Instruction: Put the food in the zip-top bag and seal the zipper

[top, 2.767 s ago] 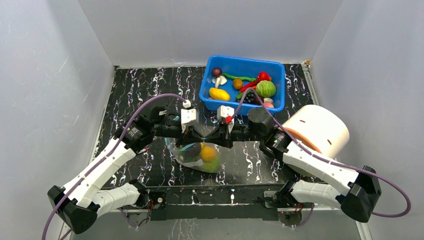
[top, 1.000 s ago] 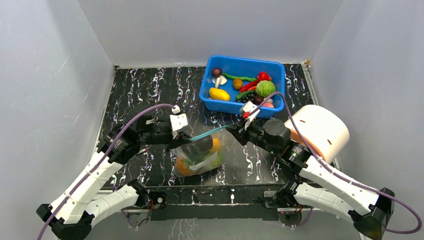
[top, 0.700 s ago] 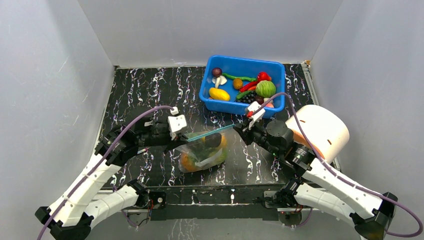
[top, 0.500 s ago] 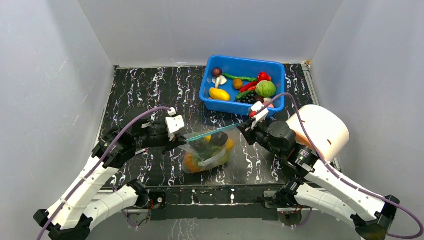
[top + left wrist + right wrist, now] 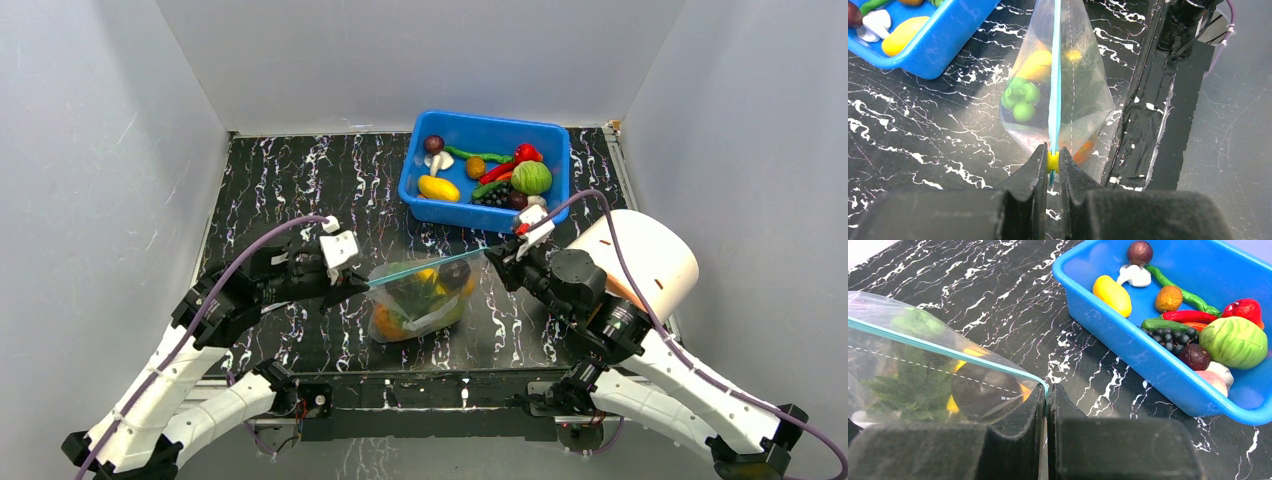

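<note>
The clear zip-top bag [image 5: 420,300] hangs between my two grippers above the dark table, holding several toy foods: orange, yellow and green pieces [image 5: 1020,100]. Its teal zipper [image 5: 430,267] is stretched taut in a straight line. My left gripper [image 5: 352,284] is shut on the yellow slider tab [image 5: 1052,161] at the zipper's left end. My right gripper [image 5: 492,257] is shut on the bag's right corner [image 5: 1044,386]. In the right wrist view a leafy green piece [image 5: 913,385] shows through the plastic.
A blue bin [image 5: 484,168] at the back right holds several more toy foods, such as a yellow piece [image 5: 1111,294] and a green cabbage [image 5: 1233,342]. A white cylinder [image 5: 640,255] stands at the right. The table's front edge [image 5: 1148,115] runs close beside the bag.
My two grippers have moved apart, left leftward and right rightward, stretching the zipper straight. The bag has shifted slightly right with its contents.
</note>
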Robot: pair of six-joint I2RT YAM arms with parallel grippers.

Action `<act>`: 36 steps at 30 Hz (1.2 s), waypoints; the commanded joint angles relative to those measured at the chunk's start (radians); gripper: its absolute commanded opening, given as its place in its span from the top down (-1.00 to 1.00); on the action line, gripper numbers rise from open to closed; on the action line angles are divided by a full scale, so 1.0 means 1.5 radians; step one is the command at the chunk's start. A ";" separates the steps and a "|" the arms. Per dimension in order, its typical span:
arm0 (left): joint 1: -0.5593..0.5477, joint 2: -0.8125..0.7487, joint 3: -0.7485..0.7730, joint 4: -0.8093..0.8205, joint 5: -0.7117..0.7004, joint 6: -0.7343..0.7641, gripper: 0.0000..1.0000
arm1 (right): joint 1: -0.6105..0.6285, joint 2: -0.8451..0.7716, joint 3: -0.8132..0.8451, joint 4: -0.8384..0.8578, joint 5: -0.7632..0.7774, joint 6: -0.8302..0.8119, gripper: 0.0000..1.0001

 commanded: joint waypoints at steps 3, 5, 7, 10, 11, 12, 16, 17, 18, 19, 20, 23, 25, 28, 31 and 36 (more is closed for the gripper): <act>0.004 -0.013 0.008 -0.023 -0.028 -0.056 1.00 | -0.022 -0.045 0.011 0.020 0.092 -0.025 1.00; 0.004 -0.026 -0.013 0.000 -0.033 -0.081 1.00 | -0.022 -0.052 0.001 0.029 0.065 -0.035 1.00; 0.004 -0.035 -0.029 0.023 -0.051 -0.115 1.00 | -0.022 -0.053 0.001 0.020 0.053 -0.031 1.00; 0.004 -0.041 -0.042 0.031 -0.075 -0.156 1.00 | -0.022 -0.057 -0.008 0.027 0.062 -0.027 1.00; 0.004 -0.045 -0.048 0.032 -0.084 -0.164 1.00 | -0.022 -0.058 -0.010 0.036 0.063 -0.029 1.00; 0.004 -0.050 -0.055 0.034 -0.096 -0.169 1.00 | -0.022 -0.056 -0.012 0.046 0.062 -0.031 1.00; 0.004 -0.077 -0.071 0.055 -0.161 -0.180 1.00 | -0.022 -0.015 -0.017 0.122 -0.010 -0.043 1.00; 0.004 -0.082 -0.072 0.064 -0.191 -0.184 1.00 | -0.022 0.019 -0.017 0.160 -0.034 -0.045 0.98; 0.004 -0.083 -0.075 0.064 -0.230 -0.191 1.00 | -0.022 0.049 -0.014 0.194 -0.040 -0.052 0.95; 0.004 -0.085 -0.083 0.070 -0.270 -0.200 1.00 | -0.022 0.087 -0.006 0.228 -0.042 -0.063 0.84; 0.004 -0.089 -0.100 0.082 -0.303 -0.207 1.00 | -0.022 0.122 0.001 0.258 -0.042 -0.073 0.70; 0.004 -0.084 -0.127 0.109 -0.376 -0.221 1.00 | -0.022 0.188 0.043 0.270 -0.075 -0.072 0.33; 0.004 -0.070 -0.132 0.123 -0.440 -0.222 1.00 | -0.022 0.192 0.045 0.257 -0.097 -0.052 -0.01; 0.004 -0.064 -0.147 0.152 -0.548 -0.208 1.00 | -0.022 0.154 0.023 0.252 -0.083 -0.038 -0.29; 0.004 -0.064 -0.164 0.196 -0.635 -0.197 1.00 | -0.022 0.124 0.023 0.236 -0.070 -0.034 -0.54; 0.007 -0.044 -0.186 0.283 -0.696 -0.182 1.00 | -0.022 0.095 0.035 0.207 -0.056 -0.034 -0.96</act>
